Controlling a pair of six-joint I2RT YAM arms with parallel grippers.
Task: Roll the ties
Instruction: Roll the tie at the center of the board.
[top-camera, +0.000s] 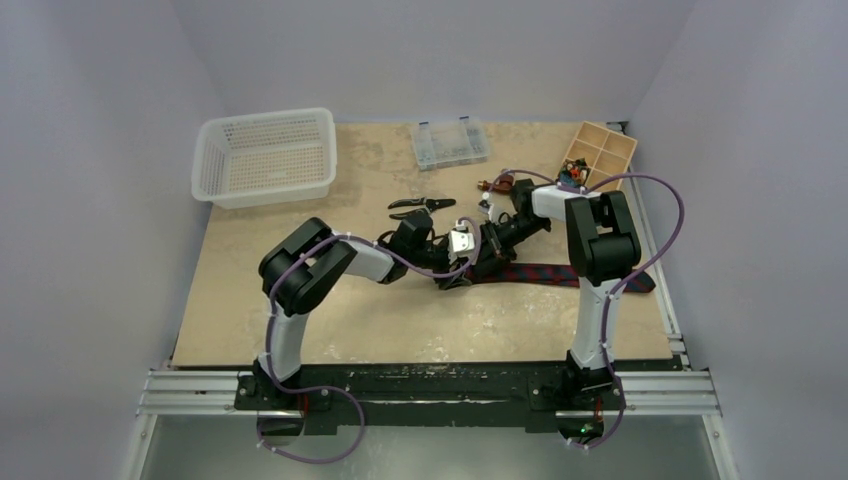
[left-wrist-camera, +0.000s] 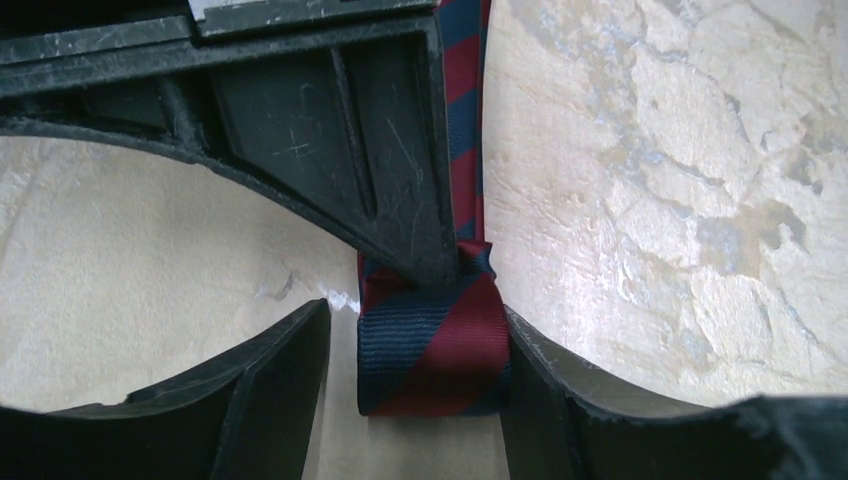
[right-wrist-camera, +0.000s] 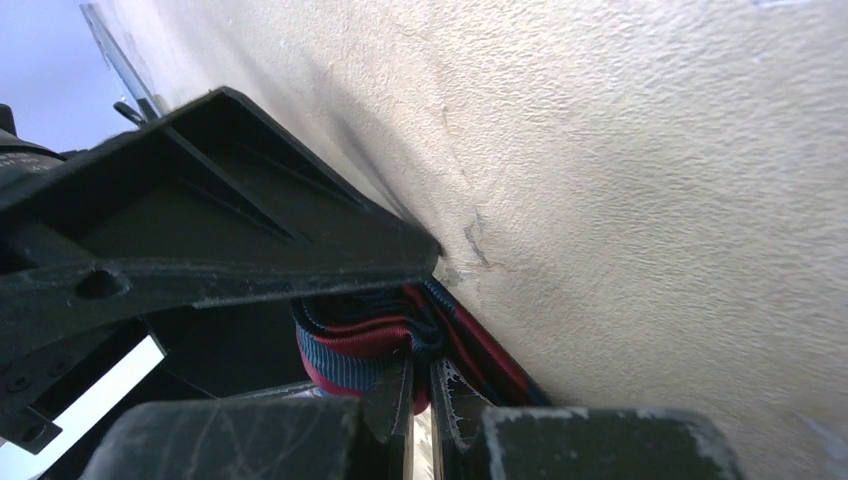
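One tie (top-camera: 560, 275), navy with dark red stripes, lies as a flat strip across the table's right half. Its left end is wound into a small roll (left-wrist-camera: 430, 350). My left gripper (top-camera: 452, 268) is open and straddles the roll (left-wrist-camera: 415, 330). Its right finger (left-wrist-camera: 560, 400) touches the roll and its left finger (left-wrist-camera: 270, 390) stands a little apart. My right gripper (top-camera: 478, 262) comes in from the right. Its jaws are nearly closed and pinch the roll's fabric (right-wrist-camera: 350, 345) at the fingertips (right-wrist-camera: 422, 375). One right finger also shows pressing on the roll in the left wrist view (left-wrist-camera: 400, 170).
Black-handled pliers (top-camera: 420, 207) lie just behind the grippers. A white basket (top-camera: 265, 155) stands at the back left, a clear plastic box (top-camera: 450, 143) at the back middle and a wooden compartment tray (top-camera: 600, 155) at the back right. Walls close both sides.
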